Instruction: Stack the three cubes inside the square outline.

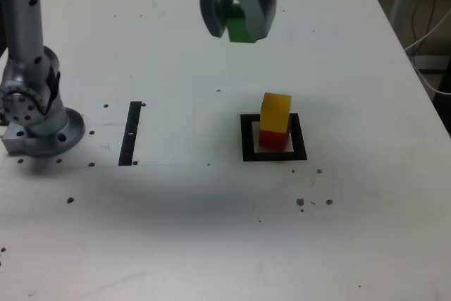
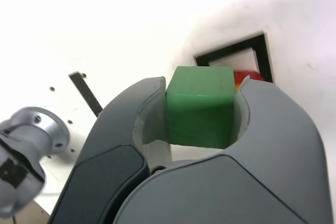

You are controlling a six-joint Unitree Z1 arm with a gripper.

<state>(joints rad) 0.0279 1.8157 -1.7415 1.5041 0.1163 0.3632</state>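
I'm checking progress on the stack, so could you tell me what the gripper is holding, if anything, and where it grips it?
The gripper holds the green cube, clamped by two opposite side faces between its jaws.

No readable text, labels, brands or numbers on any surface in either view.

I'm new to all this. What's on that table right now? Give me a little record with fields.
gripper: shut on the green cube, held above the table
green cube: between the jaws, off the table
yellow cube: on top of the red cube
red cube: inside the square outline
square outline: black border, pale centre
black strip: towards the exterior view's left, nothing on it
stack so far: two cubes
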